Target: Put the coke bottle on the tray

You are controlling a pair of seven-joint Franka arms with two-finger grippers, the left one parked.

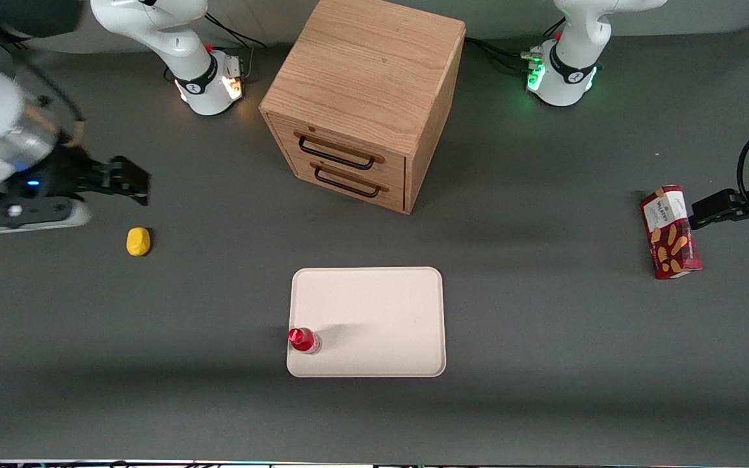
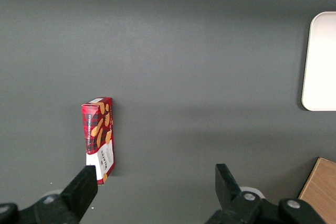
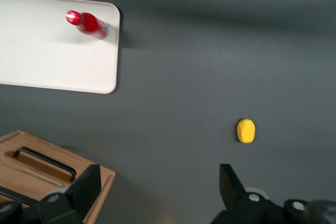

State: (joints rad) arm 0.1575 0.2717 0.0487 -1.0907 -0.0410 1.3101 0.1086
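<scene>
The coke bottle [image 1: 303,340], tiny with a red cap and red label, stands upright on the pale cream tray [image 1: 374,312], in the tray's corner nearest the front camera on the working arm's side. The right wrist view shows the bottle [image 3: 88,23] on that same tray [image 3: 52,56] corner. My right gripper [image 1: 129,182] hangs open and holds nothing, well away from the tray toward the working arm's end of the table, high above the tabletop. Its two dark fingers [image 3: 84,187] are spread wide with only grey table between them.
A yellow lump [image 1: 138,241] lies on the table beneath my gripper, nearer the front camera. A wooden two-drawer cabinet [image 1: 365,97] stands farther from the camera than the tray. A red snack box [image 1: 670,232] lies toward the parked arm's end.
</scene>
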